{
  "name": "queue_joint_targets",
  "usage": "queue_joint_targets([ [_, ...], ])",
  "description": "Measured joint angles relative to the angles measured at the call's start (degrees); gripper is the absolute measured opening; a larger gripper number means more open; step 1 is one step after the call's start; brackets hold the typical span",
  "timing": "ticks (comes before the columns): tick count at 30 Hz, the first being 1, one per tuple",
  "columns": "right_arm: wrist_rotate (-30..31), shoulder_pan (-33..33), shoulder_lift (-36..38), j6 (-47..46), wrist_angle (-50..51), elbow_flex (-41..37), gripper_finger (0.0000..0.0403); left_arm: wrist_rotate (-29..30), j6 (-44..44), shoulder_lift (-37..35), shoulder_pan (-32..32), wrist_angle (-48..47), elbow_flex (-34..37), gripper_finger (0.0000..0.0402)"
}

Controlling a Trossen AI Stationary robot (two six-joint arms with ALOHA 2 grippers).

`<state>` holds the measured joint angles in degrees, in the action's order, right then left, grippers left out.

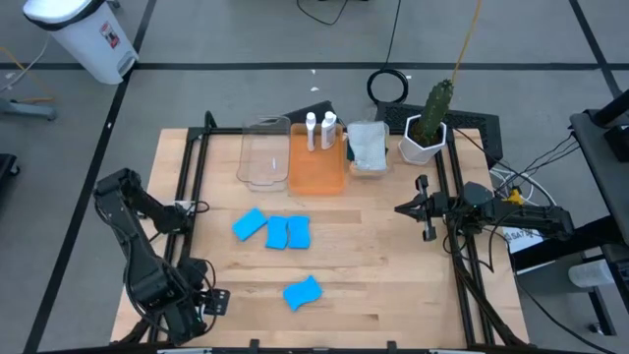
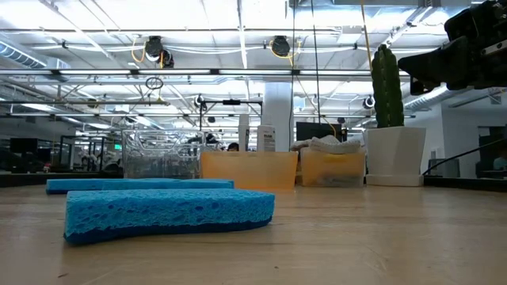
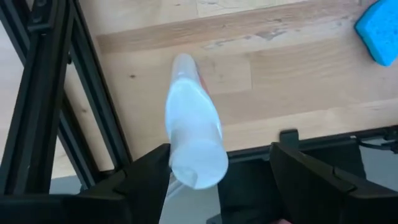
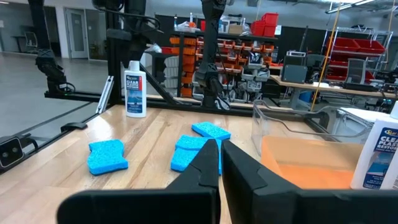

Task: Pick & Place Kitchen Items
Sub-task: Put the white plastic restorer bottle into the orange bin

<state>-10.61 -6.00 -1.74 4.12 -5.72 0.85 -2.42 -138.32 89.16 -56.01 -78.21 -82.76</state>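
The left gripper (image 3: pixel 214 171), lower left in the high view, is standing with fingers apart above a white bottle (image 3: pixel 194 134) on the table (image 3: pixel 298 81). The right gripper (image 4: pixel 221 155), at the right edge, is keeping its fingers nearly closed, gripping nothing.

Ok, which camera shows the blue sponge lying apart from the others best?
The high view: the wavy blue foam sponge shows whole, from above. Low view shows only its edge, right wrist view a slanted side, left wrist view one corner.
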Motion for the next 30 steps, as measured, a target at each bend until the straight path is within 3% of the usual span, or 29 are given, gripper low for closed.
queue_joint_targets([
  [30,0.0,0.0,0.0,0.0,0.0,0.0,0.0000,-0.5,0.2,5.5,-2.6,-4.5,1.3,0.0275],
])
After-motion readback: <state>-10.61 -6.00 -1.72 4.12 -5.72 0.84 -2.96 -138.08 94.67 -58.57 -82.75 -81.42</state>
